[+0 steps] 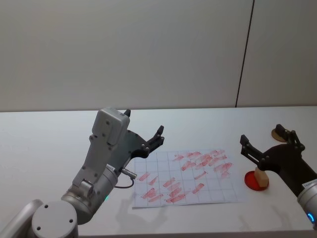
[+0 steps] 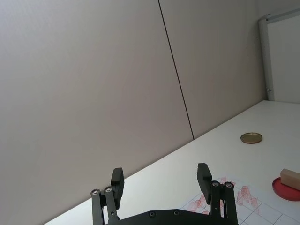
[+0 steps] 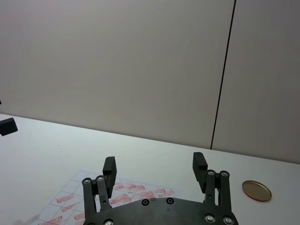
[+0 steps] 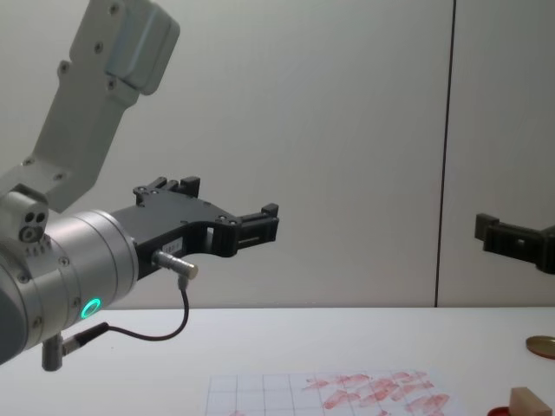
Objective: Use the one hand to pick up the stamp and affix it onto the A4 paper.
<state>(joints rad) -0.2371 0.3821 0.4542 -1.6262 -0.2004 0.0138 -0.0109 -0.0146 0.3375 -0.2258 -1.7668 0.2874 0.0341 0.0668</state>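
The stamp (image 1: pixel 261 177), a pale wooden block, stands on a flat red disc (image 1: pixel 251 181) to the right of the A4 paper (image 1: pixel 184 179), which carries many red prints. My right gripper (image 1: pixel 265 137) hovers open above the stamp and touches nothing. My left gripper (image 1: pixel 144 124) is raised over the paper's left part, also open and empty. The left wrist view shows the left gripper (image 2: pixel 161 180) spread wide, with the stamp (image 2: pixel 290 178) far off. In the right wrist view the right gripper (image 3: pixel 154 168) is open to the right of the paper (image 3: pixel 126 192).
A gold round disc (image 1: pixel 277 134) lies on the white table (image 1: pixel 49 139) behind the right gripper, also seen as the gold disc (image 3: pixel 257 191). A plain wall stands behind the table. Bare table stretches left of the paper.
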